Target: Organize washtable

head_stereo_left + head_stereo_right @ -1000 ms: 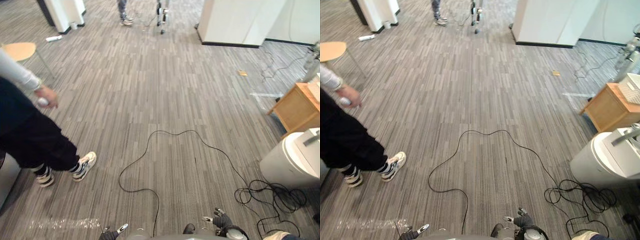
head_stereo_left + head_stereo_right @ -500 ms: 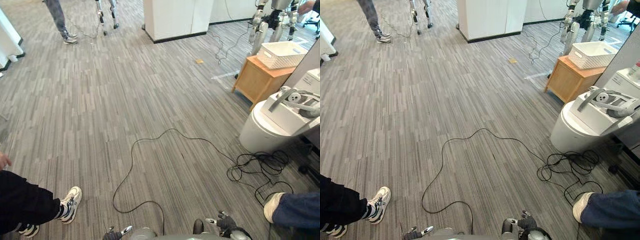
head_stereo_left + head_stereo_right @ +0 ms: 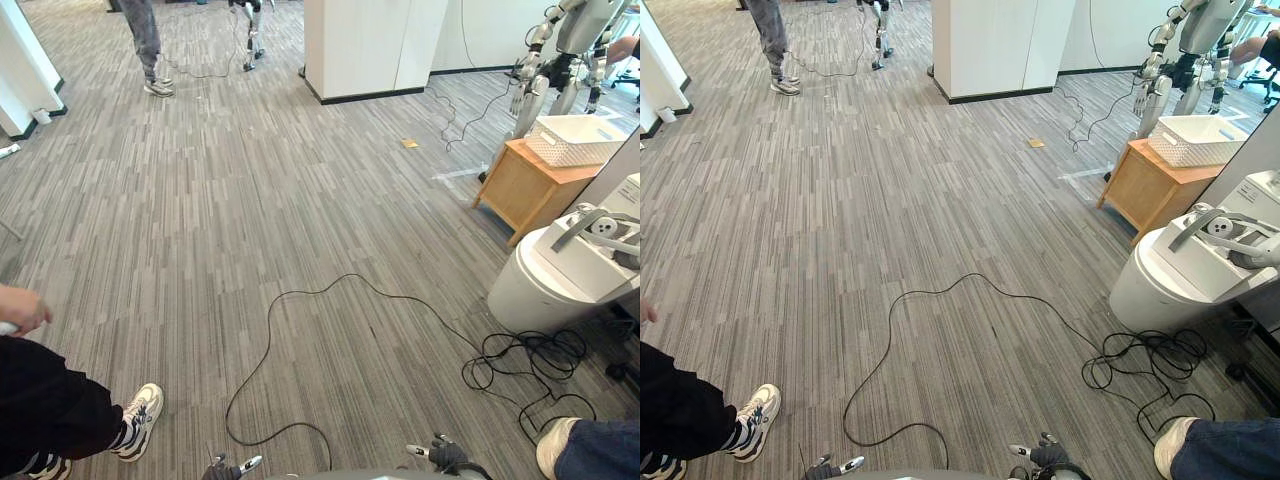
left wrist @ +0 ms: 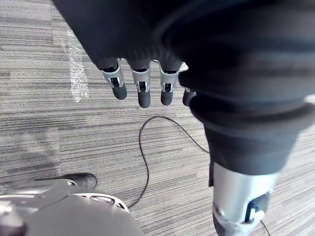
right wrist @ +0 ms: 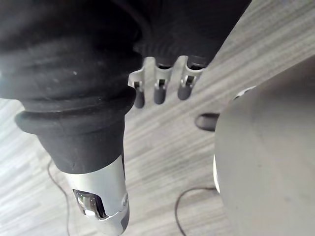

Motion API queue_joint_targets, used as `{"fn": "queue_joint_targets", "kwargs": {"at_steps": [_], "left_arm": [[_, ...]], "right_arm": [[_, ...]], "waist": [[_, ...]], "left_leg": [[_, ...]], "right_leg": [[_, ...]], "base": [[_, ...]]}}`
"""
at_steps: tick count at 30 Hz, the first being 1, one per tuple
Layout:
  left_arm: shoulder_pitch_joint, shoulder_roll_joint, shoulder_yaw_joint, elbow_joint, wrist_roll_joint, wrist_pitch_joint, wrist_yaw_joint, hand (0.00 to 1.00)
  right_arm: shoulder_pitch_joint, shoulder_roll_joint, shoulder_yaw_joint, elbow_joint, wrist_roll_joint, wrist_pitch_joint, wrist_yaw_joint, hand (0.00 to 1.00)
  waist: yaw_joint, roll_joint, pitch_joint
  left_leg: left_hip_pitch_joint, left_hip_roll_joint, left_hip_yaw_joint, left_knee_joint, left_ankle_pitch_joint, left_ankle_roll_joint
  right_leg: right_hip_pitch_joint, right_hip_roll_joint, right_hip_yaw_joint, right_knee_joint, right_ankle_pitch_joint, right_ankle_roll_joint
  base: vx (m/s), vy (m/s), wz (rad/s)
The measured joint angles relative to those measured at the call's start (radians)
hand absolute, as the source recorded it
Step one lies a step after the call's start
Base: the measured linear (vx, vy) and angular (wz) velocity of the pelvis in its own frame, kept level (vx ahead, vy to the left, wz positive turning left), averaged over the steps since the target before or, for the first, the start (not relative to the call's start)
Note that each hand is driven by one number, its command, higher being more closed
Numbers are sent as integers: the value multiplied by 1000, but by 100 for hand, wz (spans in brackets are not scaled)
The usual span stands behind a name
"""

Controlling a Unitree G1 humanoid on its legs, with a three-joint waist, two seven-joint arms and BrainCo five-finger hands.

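A white round washstand point(image 3: 545, 285) with a grey tap point(image 3: 598, 222) on its top stands at the right, on the carpet. Behind it a white basket point(image 3: 582, 139) rests on a low wooden table point(image 3: 522, 185). My left hand point(image 3: 226, 468) and right hand point(image 3: 440, 456) hang low at the near edge, far from the washstand. In the left wrist view the left hand's fingers point(image 4: 142, 91) point straight down over the carpet and hold nothing. The right hand's fingers point(image 5: 158, 92) hang relaxed and empty in the right wrist view.
A person in dark trousers and white sneakers point(image 3: 138, 416) stands close at my left. Another person's jeans leg and shoe point(image 3: 588, 450) lie at the lower right. A white pillar point(image 3: 375, 45), another robot point(image 3: 560, 45) and a third person point(image 3: 148, 45) are farther back.
The camera has swung to the right, bringing the washstand, wooden table and basket into view. Both hands stay low and empty. The person on the left shows lower in the picture.
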Motion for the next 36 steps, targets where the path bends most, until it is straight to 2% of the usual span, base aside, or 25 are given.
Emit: {"fn": "queue_joint_targets", "kwargs": {"at_steps": [4, 8, 9, 10, 11, 12, 14, 15, 16, 17, 18, 19, 20, 21, 22, 23, 25, 27, 28, 29, 30, 31, 32, 34, 36], "left_arm": [[0, 7, -12, 1, 0, 0, 0, 0], [-4, 10, -19, 7, 0, 0, 0, 0], [-4, 7, -17, 6, -1, 1, 0, 0], [5, -1, -3, 4, -1, 1, -1, 0], [9, -8, 14, 3, -1, 2, 0, 0], [27, -4, 51, -4, -2, 5, -1, 0], [24, -14, 70, -22, -3, 10, 0, 0], [24, -11, 70, -31, -3, 10, 0, 0], [20, -2, 70, -34, -3, 10, 1, 0], [16, -5, 69, -34, -3, 11, 1, 0], [4, -15, 68, -34, -3, 10, 1, 0], [4, -40, 67, -35, -5, 10, 1, 0], [16, -81, 69, -26, -6, 8, 2, 0], [8, -79, 62, -22, -7, 8, 2, 0], [13, -60, 58, -32, -18, 7, 2, 0], [20, -23, 58, -39, -21, 8, 3, 0], [28, -28, 59, -34, -30, 12, 3, 0], [60, -20, 59, -32, -42, 13, 4, 0], [67, -2, 67, -24, -42, 12, 4, 0], [66, 7, 84, -20, -42, 16, 6, 0], [66, 10, 86, -21, -42, 17, 7, 0], [65, 16, 81, -22, -41, 21, 6, 0], [65, 18, 79, -22, -41, 23, 6, 0], [57, 9, 77, -24, -41, 23, 5, 0], [44, 1, 76, -21, -40, 23, 6, 0]], "right_arm": [[1, 2, 3, -1, 0, 0, -1, 0], [2, -1, 20, -2, 1, -1, -1, 0], [2, -4, 28, -8, 2, -6, 2, 0], [-1, -10, 42, -11, 1, -9, 4, 0], [-2, -12, 45, -13, 0, -9, 4, 0], [-2, -13, 54, -13, -1, -9, 3, 0], [-3, -19, 66, -11, -21, -7, 3, 0], [-8, -23, 79, -11, -25, -6, 3, 0], [-28, -25, 90, -19, -39, -3, 3, 0], [-33, -33, 91, -20, -42, 1, 4, 0], [-38, -50, 97, -20, -47, 4, 3, 0], [-51, -91, 132, -20, -61, 4, 4, 0], [-60, -118, 152, -31, -69, 6, 6, 0], [-76, -113, 155, -44, -69, 8, 4, 0], [-74, -94, 161, -49, -70, 4, 3, 0], [-60, -62, 159, -39, -77, 4, 4, 0], [-48, -57, 138, -38, -75, 5, 3, 0], [-14, -42, 99, -29, -63, 4, 2, 0], [-2, -20, 69, -32, -39, -1, 2, 0], [-2, -5, 40, -37, -25, 0, 3, 0], [-1, -1, 34, -43, -17, -1, 4, 0], [-1, 1, 23, -45, -10, -1, 3, 0], [-1, 1, 16, -45, -8, -1, 4, 0], [8, -4, -6, -57, -7, -9, 4, 0], [6, -11, -6, -88, -7, -15, 5, 0]], "waist": [[-2, -6, -4], [-4, -7, -3], [-10, 3, 3], [-12, 28, 15], [-11, 29, 17], [-10, 26, 22], [8, 10, 33], [11, -1, 43], [23, -14, 68], [26, -14, 70], [28, 2, 79], [33, 45, 92], [50, 130, 83], [56, 123, 100], [56, 84, 109], [60, 6, 111], [56, 19, 101], [58, 6, 54], [58, -43, 46], [49, -71, 44], [44, -74, 47], [30, -65, 54], [27, -65, 55], [13, -42, 52], [-11, -21, 54]], "left_leg": [[-7, -9, -22, -33, 27, 16], [-35, 7, -62, -3, 34, 6], [-79, 38, -78, 81, -12, 1], [-113, 80, -90, 184, -68, -20], [-126, 102, -88, 233, -87, -28], [-163, 134, -79, 363, -107, -46], [-238, 164, -46, 524, -43, -104], [-268, 160, -45, 561, -3, -114], [-302, 144, -42, 581, -15, -96], [-309, 135, -46, 557, -31, -81], [-325, 123, -50, 505, -38, -69], [-333, 118, -61, 370, -38, -68], [-352, 172, -67, 266, -24, -31], [-365, 167, -60, 293, -28, -28], [-365, 141, -41, 311, -49, -52], [-404, 93, -23, 402, -105, -45], [-476, 108, -43, 536, -143, -16], [-459, 79, -22, 542, -192, 39], [-421, 24, -1, 536, -237, 48], [-374, -15, 8, 532, -259, 76], [-341, -28, 8, 527, -264, 94], [-263, -50, -5, 500, -278, 117], [-216, -60, -18, 477, -283, 124], [-41, -68, -71, 335, -286, 131], [57, -51, -99, 229, -258, 121]], "right_leg": [[-7, -5, -14, 0, -9, 1], [-8, -2, -46, 22, -36, -7], [-15, 19, -44, 62, -73, -21], [-25, 48, -31, 118, -113, -36], [-26, 64, -22, 140, -134, -41], [-25, 81, -11, 164, -159, -32], [-22, 80, -2, 174, -164, -35], [-27, 70, 15, 173, -164, -35], [-33, 46, 36, 171, -164, -36], [-39, 42, 50, 167, -164, -36], [-52, 37, 63, 154, -164, -36], [-71, 45, 99, 102, -170, -27], [-111, 118, 100, 201, -191, -12], [-168, 111, 97, 378, -224, -26], [-170, 97, 82, 525, -309, -27], [-90, 60, 83, 490, -468, -59], [-88, 60, 79, 505, -514, -21], [-76, 25, 83, 545, -541, 17], [-138, -28, 120, 780, -541, 19], [-202, -69, 147, 992, -463, 2], [-224, -85, 150, 1071, -395, -8], [-249, -105, 147, 1201, -293, -30], [-253, -106, 139, 1252, -293, -32], [-304, -75, 53, 1307, -349, -77], [-388, -27, -19, 1195, -399, -85]], "base": [[-112, -46, 11], [-86, -80, 39], [-125, -132, 38], [-125, -120, 28], [-116, -58, 9], [-85, -22, -1], [-71, -65, -3], [-16, -57, -14], [-5, 2, -15], [-10, 34, -19], [-83, 123, -34], [-39, 144, -64], [-20, 140, -69], [45, 54, -45], [79, -13, 0], [79, -26, 13], [90, 135, 7], [229, 233, -9], [481, 180, 6], [535, 178, 13], [534, 202, 31], [421, 173, 29], [538, 184, 40], [550, 153, 44], [550, 125, 43]]}}
